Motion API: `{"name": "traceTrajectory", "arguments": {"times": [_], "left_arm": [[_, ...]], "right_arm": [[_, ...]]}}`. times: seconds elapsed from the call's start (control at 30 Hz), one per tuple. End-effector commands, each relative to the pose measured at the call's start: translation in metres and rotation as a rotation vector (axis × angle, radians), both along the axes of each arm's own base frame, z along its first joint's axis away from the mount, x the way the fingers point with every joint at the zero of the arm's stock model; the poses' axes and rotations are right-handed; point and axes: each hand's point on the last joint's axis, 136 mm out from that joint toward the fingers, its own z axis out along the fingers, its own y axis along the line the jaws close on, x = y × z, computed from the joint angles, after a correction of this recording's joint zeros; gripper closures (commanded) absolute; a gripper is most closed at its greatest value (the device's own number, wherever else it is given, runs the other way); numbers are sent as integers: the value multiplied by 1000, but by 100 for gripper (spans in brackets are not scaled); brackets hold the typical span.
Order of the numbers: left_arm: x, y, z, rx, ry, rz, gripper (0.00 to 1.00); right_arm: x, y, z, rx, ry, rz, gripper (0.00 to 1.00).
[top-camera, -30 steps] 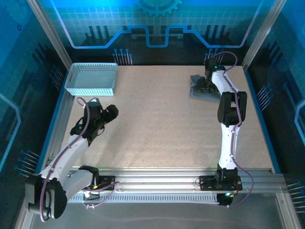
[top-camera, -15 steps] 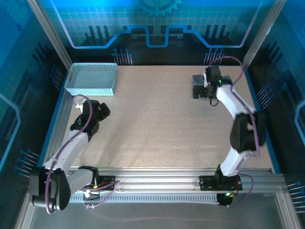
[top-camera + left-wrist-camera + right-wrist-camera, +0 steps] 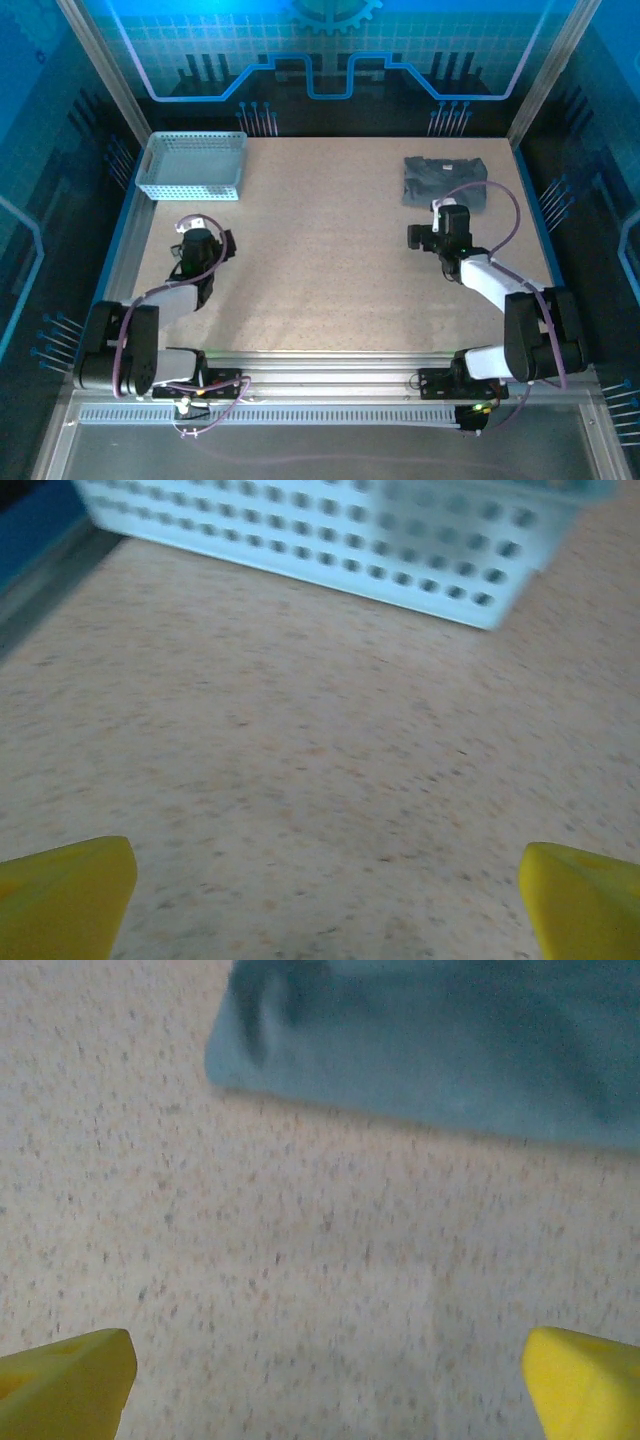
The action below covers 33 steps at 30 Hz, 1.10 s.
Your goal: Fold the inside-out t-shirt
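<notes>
At the far left corner sits the light blue mesh basket (image 3: 190, 190), a rigid rectangle with its perforated floor in plain sight. Closer to the arm bases, the left gripper (image 3: 320, 905) hangs over the speckled tan table (image 3: 320, 260), its yellow fingers (image 3: 70, 890) spread wide and holding nothing. The right gripper (image 3: 320, 1385) is spread the same way. Beyond it, apart from its fingertips, the dark grey t-shirt (image 3: 443, 180) lies at the far right, soft cloth folded into a squat rectangle.
</notes>
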Motion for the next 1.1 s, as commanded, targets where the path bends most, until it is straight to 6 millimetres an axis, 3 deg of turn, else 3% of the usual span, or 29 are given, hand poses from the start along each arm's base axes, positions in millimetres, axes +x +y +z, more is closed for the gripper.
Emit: {"name": "traceTrajectory", "arguments": {"times": [0.0,0.17,0.3,0.43,0.63,1.07], "left_arm": [[26,-29,45,46,-225,-217,1],[27,-45,29,66,-332,-323,1],[36,-48,22,45,-259,-343,1],[41,-40,18,41,-215,-296,1],[43,-25,17,48,-195,-203,1],[42,-27,18,53,-206,-217,1]], "right_arm": [[18,7,18,-65,-173,52,0],[11,12,25,-20,-264,139,0],[8,16,20,24,-304,201,0],[19,12,2,20,-282,183,0],[18,4,1,15,-275,133,0],[18,4,2,18,-277,132,0]]}}
